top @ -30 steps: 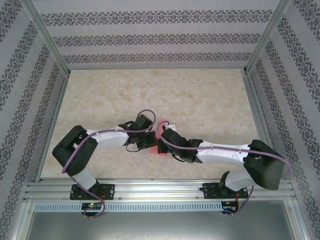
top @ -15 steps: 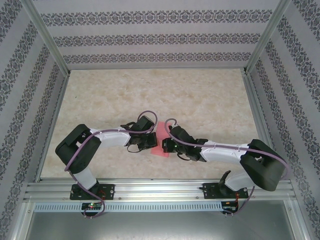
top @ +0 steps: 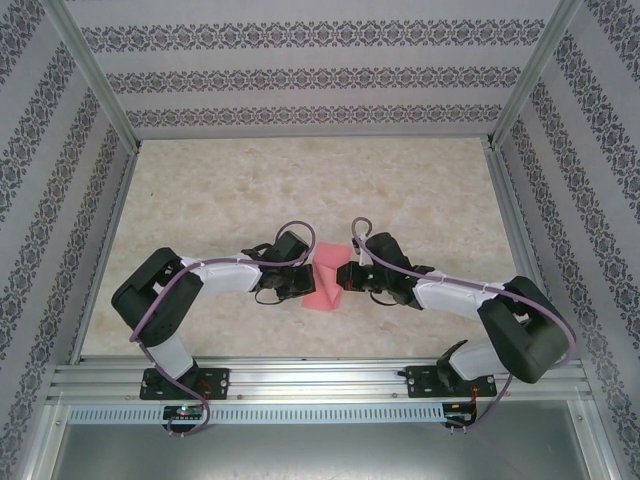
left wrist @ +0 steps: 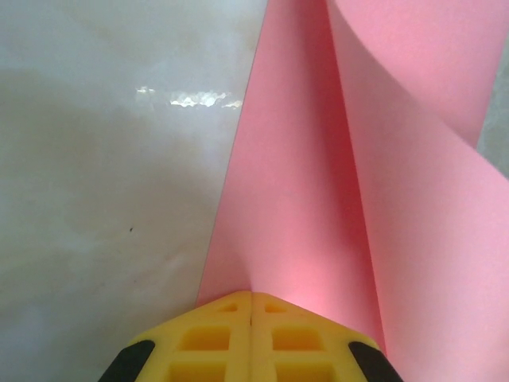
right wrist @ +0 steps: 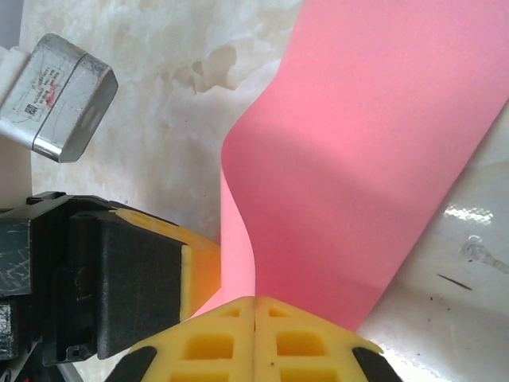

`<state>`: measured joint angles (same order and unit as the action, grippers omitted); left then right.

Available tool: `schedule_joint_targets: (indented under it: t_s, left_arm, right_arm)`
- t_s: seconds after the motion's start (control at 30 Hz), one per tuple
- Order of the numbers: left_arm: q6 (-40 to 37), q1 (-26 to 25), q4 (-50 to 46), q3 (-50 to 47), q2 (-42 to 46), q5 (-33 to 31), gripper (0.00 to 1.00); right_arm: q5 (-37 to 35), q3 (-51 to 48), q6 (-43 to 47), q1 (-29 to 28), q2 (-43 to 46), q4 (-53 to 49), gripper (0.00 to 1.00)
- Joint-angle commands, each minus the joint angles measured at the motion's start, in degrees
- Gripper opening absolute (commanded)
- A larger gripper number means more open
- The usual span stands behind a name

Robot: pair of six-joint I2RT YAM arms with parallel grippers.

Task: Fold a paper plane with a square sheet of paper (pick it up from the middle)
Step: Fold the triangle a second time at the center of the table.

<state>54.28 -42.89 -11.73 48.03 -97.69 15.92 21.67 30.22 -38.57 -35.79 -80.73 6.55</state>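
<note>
The square sheet of paper [top: 325, 285] lies on the bench between the two hands, partly lifted by the right hand, near the centre of the bench [top: 300, 180], slightly toward the near edge. In the top view it reads as a plain pink-red patch with a bent, uneven outline. Its lower portion lies on the bench surface.

Left hand [top: 301, 284]: fully closed on the left side of the sheet. In the left wrist view the two yellow fingers [left wrist: 215, 338] meet with no gap at the left hand [left wrist: 251, 298], and the sheet [left wrist: 318, 199] emerges from the seam between them. From that point a soft crease runs away up the paper. A second layer curls over from the right, giving the sheet a twisted, unflattened form.

Right hand [top: 346, 279]: fully closed on the opposite side of the sheet. In the right wrist view the right hand [right wrist: 254, 302] clamps the paper [right wrist: 358, 159], which bows upward in a smooth curve. The surface is uniform, matte and unprinted. The left hand [right wrist: 119, 270] sits just beside it, touching the same sheet.
</note>
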Motion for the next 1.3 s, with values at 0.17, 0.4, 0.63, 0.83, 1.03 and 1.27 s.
schedule_joint_targets:
  t_s: [0.17,0.4,0.63,0.83,1.03,1.27]
  left_arm:
    - [-1.81,-0.79,-1.05,0.94,-1.81,-1.92,0.04]
    - [-2.34,-0.95,-2.06,1.37,-1.80,-2.42,0.04]
    - [-2.69,-0.95,-2.77,1.84,-2.06,-2.67,0.04]
    - [-2.95,-1.14,-3.25,2.54,-2.51,-2.63,0.04]
    - [-3.04,-1.22,-3.57,2.77,-2.52,-2.96,0.04]
    - [-3.22,-1.40,-4.43,2.73,-2.42,-3.57,0.04]
  right_arm:
    - [6.85,2.12,4.95,1.28,-5.88,1.46,0.02]
    - [7.54,3.31,6.72,2.70,-8.63,0.98,0.03]
    - [8.38,5.05,9.16,4.21,-10.21,-0.96,0.03]
    - [9.39,6.14,9.98,4.85,-12.03,-1.09,0.03]
    - [8.66,7.50,11.33,5.27,-13.23,-2.95,0.04]
    - [8.36,8.87,13.29,5.87,-13.83,-5.04,0.04]
